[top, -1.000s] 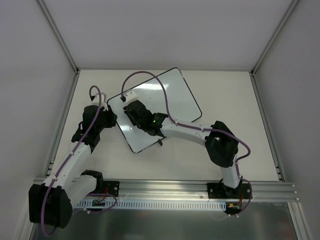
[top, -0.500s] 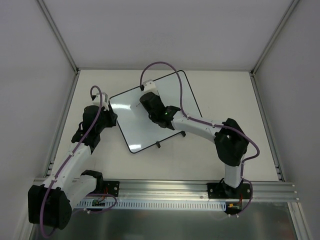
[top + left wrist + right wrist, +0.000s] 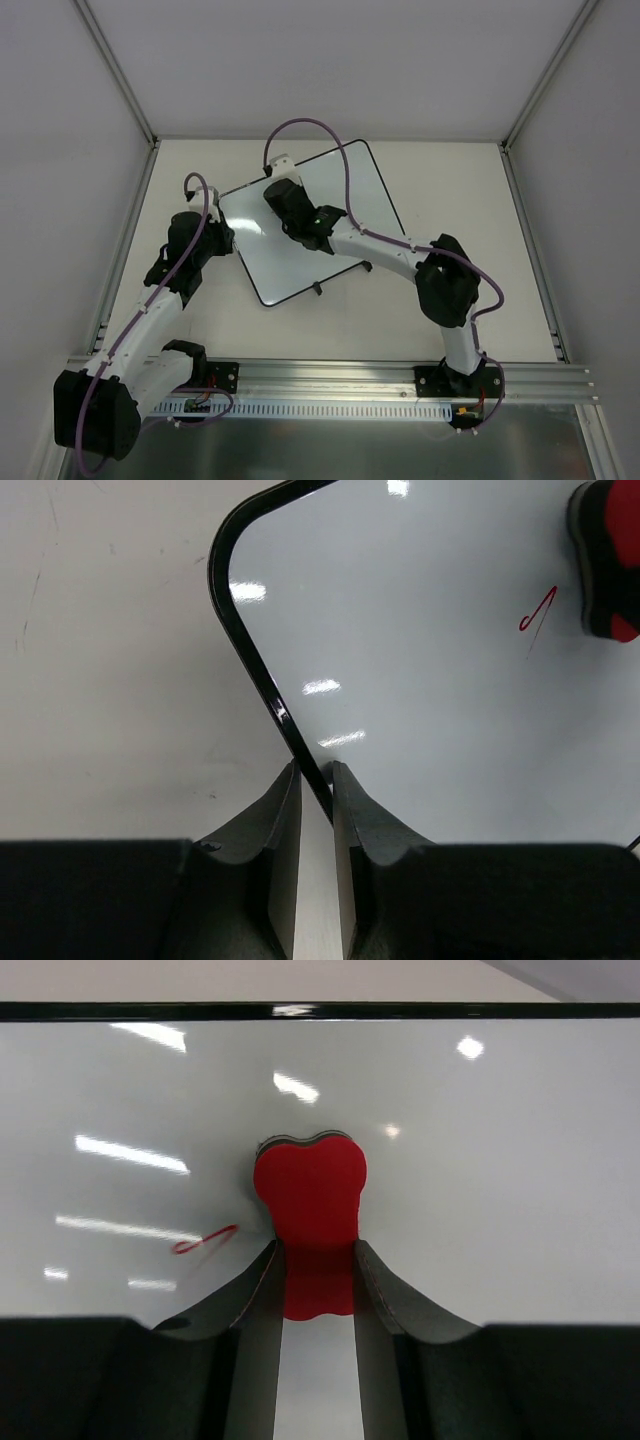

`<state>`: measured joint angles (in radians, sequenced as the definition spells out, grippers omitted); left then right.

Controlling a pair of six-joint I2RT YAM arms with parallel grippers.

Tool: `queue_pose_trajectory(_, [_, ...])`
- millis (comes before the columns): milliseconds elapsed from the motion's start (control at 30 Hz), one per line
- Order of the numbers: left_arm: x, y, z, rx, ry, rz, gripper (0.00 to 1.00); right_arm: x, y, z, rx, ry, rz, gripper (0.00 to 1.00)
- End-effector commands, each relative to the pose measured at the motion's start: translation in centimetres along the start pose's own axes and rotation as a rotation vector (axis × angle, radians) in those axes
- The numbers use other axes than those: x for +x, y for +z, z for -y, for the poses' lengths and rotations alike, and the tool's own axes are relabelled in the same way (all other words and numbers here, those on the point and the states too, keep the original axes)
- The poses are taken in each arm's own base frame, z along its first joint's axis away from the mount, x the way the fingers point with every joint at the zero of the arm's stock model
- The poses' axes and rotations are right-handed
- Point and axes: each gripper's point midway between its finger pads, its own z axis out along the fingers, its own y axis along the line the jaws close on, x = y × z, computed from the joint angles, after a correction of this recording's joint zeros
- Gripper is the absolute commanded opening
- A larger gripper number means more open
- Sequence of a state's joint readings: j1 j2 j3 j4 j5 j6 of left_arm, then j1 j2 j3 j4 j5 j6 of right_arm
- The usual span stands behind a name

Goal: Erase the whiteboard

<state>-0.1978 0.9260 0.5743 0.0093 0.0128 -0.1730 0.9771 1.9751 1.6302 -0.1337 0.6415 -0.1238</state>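
The whiteboard [image 3: 350, 195] lies tilted on the table, glossy white with a thin black rim. My left gripper [image 3: 226, 240] is shut on its left rim; in the left wrist view the fingers [image 3: 285, 800] pinch the black rim [image 3: 250, 645]. My right gripper [image 3: 280, 198] is over the board's upper left part and is shut on a red eraser [image 3: 310, 1195] that rests on the board [image 3: 500, 1160]. A small red scribble [image 3: 205, 1240] remains just left of the eraser. It also shows in the left wrist view [image 3: 540, 605] beside the eraser [image 3: 605, 560].
Two small black clips [image 3: 318, 289] [image 3: 367, 267] stick out from the board's near edge. White enclosure walls with metal posts stand close on the left, right and back. The arms' mounting rail [image 3: 330, 385] runs along the near edge.
My right gripper has swept the eraser from the board's lower left up across it, then back left to the upper left part. The left gripper stays put, and the board has shifted and turned slightly.
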Motion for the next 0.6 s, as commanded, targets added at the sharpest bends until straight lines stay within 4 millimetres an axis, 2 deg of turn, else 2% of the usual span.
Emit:
queue_pose_trajectory(0, [2.5,-0.3,2.4,0.106,0.038,-0.089,0.0,1.2,-0.4,-5.6,-0.141,-0.018,-0.034,0.0])
queue_pose_trajectory(33, [2.5,-0.4,2.4,0.104,0.039,-0.087,0.0,0.7,-0.9,-6.8,-0.168,-0.017,-0.029,0.0])
queue_pose_trajectory(133, [2.4,-0.4,2.4,0.101,0.039,-0.085,0.0,1.2,-1.6,-9.5,-0.221,-0.033,-0.042,0.0])
queue_pose_trajectory(233, [2.4,-0.4,2.4,0.097,0.034,-0.085,0.0,1.7,-2.0,-10.2,-0.23,-0.048,-0.051,0.0])
queue_pose_trajectory(400, [2.3,-0.4,2.3,0.094,0.035,-0.081,0.0,1.5,-1.9,-7.5,-0.154,-0.074,-0.042,0.0])
queue_pose_trajectory(467, [2.3,-0.4,2.3,0.089,0.033,-0.078,0.0,0.4,-1.7,-4.8,-0.098,-0.046,-0.029,0.0])
queue_pose_trajectory(500, [2.3,-0.4,2.2,0.088,0.033,-0.079,0.0,1.1,-1.5,-3.5,-0.062,-0.043,-0.041,0.0])
queue_pose_trajectory(567, [2.2,-0.4,2.2,0.085,0.033,-0.076,0.0,1.0,-0.9,-0.2,0.008,-0.013,-0.048,0.0])
